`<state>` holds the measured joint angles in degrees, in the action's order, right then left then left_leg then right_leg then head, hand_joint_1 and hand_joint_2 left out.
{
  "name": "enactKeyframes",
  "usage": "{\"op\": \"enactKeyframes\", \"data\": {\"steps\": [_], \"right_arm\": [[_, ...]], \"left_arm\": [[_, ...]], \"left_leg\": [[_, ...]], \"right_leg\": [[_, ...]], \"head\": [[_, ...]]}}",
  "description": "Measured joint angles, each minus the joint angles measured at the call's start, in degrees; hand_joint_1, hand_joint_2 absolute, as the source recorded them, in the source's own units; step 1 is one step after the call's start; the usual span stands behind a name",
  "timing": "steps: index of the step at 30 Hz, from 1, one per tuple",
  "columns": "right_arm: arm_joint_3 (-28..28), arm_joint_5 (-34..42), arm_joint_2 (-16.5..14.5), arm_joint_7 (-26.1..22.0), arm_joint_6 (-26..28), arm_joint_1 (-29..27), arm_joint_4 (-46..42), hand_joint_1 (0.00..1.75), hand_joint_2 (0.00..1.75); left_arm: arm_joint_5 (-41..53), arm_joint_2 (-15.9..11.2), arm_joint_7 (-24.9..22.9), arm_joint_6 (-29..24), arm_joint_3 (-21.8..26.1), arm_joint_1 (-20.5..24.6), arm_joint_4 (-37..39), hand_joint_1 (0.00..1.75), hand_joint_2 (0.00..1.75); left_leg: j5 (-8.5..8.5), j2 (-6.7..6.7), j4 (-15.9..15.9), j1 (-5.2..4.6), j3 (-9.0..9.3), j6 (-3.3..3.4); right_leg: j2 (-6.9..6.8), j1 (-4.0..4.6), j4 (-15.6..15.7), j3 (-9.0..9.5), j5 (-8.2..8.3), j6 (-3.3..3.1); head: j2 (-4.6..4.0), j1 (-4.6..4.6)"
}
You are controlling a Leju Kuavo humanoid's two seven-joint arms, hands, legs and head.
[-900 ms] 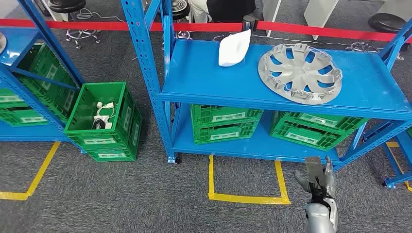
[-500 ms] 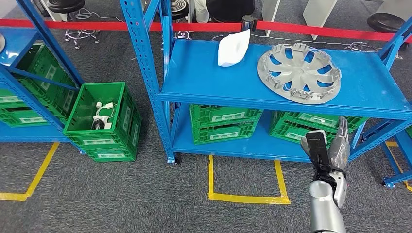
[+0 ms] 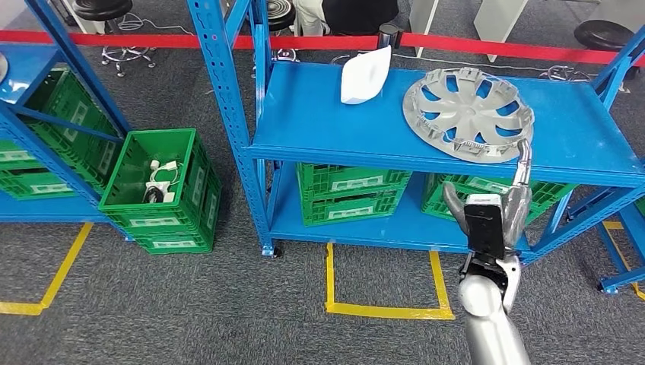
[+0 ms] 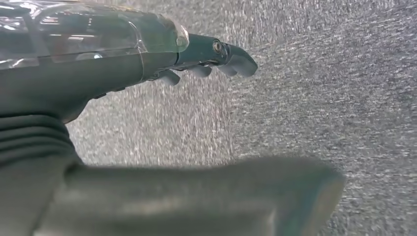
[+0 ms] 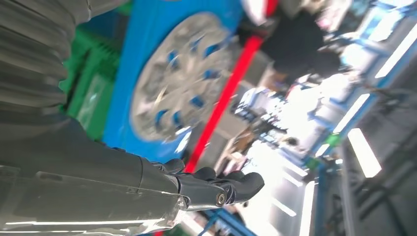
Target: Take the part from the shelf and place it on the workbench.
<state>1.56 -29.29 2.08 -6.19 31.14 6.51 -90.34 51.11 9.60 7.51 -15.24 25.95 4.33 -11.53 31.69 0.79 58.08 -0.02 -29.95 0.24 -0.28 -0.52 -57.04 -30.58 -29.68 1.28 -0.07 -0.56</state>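
Note:
A silver wheel cover lies flat on the right half of the blue shelf's top board. A white moulded part lies at the back of the same board, to its left. My right hand is raised in front of the shelf's front edge, just below the wheel cover, open and holding nothing, fingers pointing up. The right wrist view shows the wheel cover ahead of the right hand. My left hand hangs over grey carpet, fingers extended and apart, holding nothing.
Green crates sit on the shelf's lower board. Another green crate holding small white items stands on the floor to the left, beside a second blue rack. Yellow tape marks the carpet. Red barrier tape runs behind the shelf.
My right hand has risen from low near the floor up to the shelf's front edge, close under the wheel cover. The shelf's contents have not moved.

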Motion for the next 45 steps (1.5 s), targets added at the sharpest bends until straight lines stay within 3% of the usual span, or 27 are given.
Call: {"op": "enactKeyframes", "data": {"steps": [13,17,19,21,22,23,24,26,27,30,33,35,39,45], "right_arm": [[-20.6,8.3,1.3,1.9,6.3,-1.8,-13.0,0.00,1.75],[-24.5,9.9,1.6,2.0,7.3,-1.9,-15.0,0.00,1.75],[-25.9,10.6,1.8,2.0,7.6,-2.0,-15.8,0.00,1.75],[-27.2,11.3,2.0,2.0,7.9,-2.2,-16.2,0.00,1.75],[-27.8,11.6,2.1,2.0,7.9,-2.4,-16.3,0.00,1.75],[-28.3,11.8,2.2,2.0,7.9,-2.5,-16.4,0.00,1.75],[-28.8,11.9,2.3,2.0,8.0,-2.5,-16.5,0.00,1.75],[-29.6,12.1,2.5,2.0,8.0,-2.6,-16.8,0.00,1.75],[-29.9,12.2,2.6,2.0,8.0,-2.5,-16.9,0.00,1.75],[-30.8,12.4,2.8,2.0,8.0,-2.5,-17.2,0.00,1.75],[-31.6,12.6,3.0,2.0,8.0,-2.4,-17.5,0.00,1.75],[-31.9,12.7,3.0,2.0,8.0,-2.3,-17.6,0.00,1.75],[-32.3,12.9,3.1,2.1,8.0,-1.9,-17.8,0.00,1.75],[-33.1,13.2,3.3,2.1,8.0,-1.9,-17.8,0.00,1.75]], "left_arm": [[5.8,0.2,0.4,-0.9,2.2,0.3,0.4,0.00,0.00],[11.7,0.2,-1.1,-3.0,1.3,0.4,0.4,0.00,0.00],[14.7,0.3,-2.0,-4.0,0.5,0.4,0.4,0.00,0.00],[17.8,0.4,-3.0,-5.0,-0.6,0.3,0.4,0.00,0.00],[19.2,0.4,-3.4,-5.5,-1.2,0.3,0.4,0.00,0.00],[20.3,0.4,-3.6,-6.0,-1.8,0.3,0.4,0.00,0.00],[21.0,0.4,-3.7,-6.5,-2.3,0.3,0.4,0.00,0.00],[21.3,0.4,-3.5,-7.0,-3.2,0.3,0.4,0.00,0.00],[21.3,0.5,-3.4,-7.1,-3.6,0.3,0.4,0.00,0.00],[21.8,0.5,-3.1,-7.2,-4.7,0.3,0.5,0.00,0.00],[22.4,0.3,-3.2,-7.2,-5.7,0.2,0.5,0.00,0.00],[22.5,0.2,-3.3,-7.4,-6.2,0.2,0.6,0.00,0.00],[22.6,0.1,-3.8,-7.6,-7.0,0.2,0.6,0.00,0.00],[22.9,0.0,-3.9,-7.2,-7.7,0.2,0.7,0.00,0.00]], "left_leg": [[0.12,-0.13,0.1,-0.39,0.00,0.24],[-0.31,-0.28,-0.5,-0.27,0.28,0.93],[-0.60,-0.29,-1.0,0.01,0.58,1.34],[-0.57,-0.32,-1.0,0.00,0.62,1.44],[-0.50,-0.39,-1.0,-0.01,0.69,1.44],[-0.37,-0.49,-1.0,-0.02,0.83,1.39],[-0.20,-0.64,-1.0,-0.01,1.09,1.28],[0.32,-0.88,-1.0,-0.04,1.75,0.87],[0.60,-0.98,-0.9,-0.09,1.97,0.58],[1.07,-0.97,-0.6,-0.24,1.73,-0.03],[1.17,-0.80,-0.6,-0.35,1.58,0.35],[0.38,-0.78,-2.0,-0.52,2.15,0.70],[-0.32,-0.81,-4.1,-0.29,3.19,-0.80],[-0.29,-0.76,-3.9,-0.28,3.20,-0.79]], "right_leg": [[-0.01,-0.29,0.1,-0.02,0.16,0.27],[-0.01,-0.53,-0.5,-0.28,-0.38,0.79],[0.02,-0.54,-5.0,-2.42,-2.89,1.00],[0.02,-0.55,-12.8,-6.40,-5.91,1.10],[0.02,-0.56,-15.6,-7.99,-6.40,1.10],[0.02,-0.56,-16.4,-8.70,-5.73,1.05],[0.02,-0.56,-15.0,-8.40,-3.94,0.92],[0.05,-0.50,-8.4,-5.81,0.62,0.44],[0.09,-0.39,-5.3,-4.49,2.03,0.13],[0.21,-0.14,-1.5,-2.93,1.83,-0.36],[0.33,-0.37,-0.8,-2.83,1.80,0.00],[0.33,-0.38,0.2,-2.35,2.17,0.04],[0.32,-0.18,1.2,-1.66,2.42,-0.75],[0.31,-0.20,1.2,-1.54,2.41,-0.73]], "head": [[0.00,-0.04],[0.00,-0.12],[0.00,0.28],[0.00,0.85],[0.00,1.08],[0.00,1.26],[0.00,1.43],[0.00,1.65],[0.00,1.65],[0.00,1.43],[0.00,0.92],[0.00,0.52],[0.00,0.11],[0.00,0.10]]}}
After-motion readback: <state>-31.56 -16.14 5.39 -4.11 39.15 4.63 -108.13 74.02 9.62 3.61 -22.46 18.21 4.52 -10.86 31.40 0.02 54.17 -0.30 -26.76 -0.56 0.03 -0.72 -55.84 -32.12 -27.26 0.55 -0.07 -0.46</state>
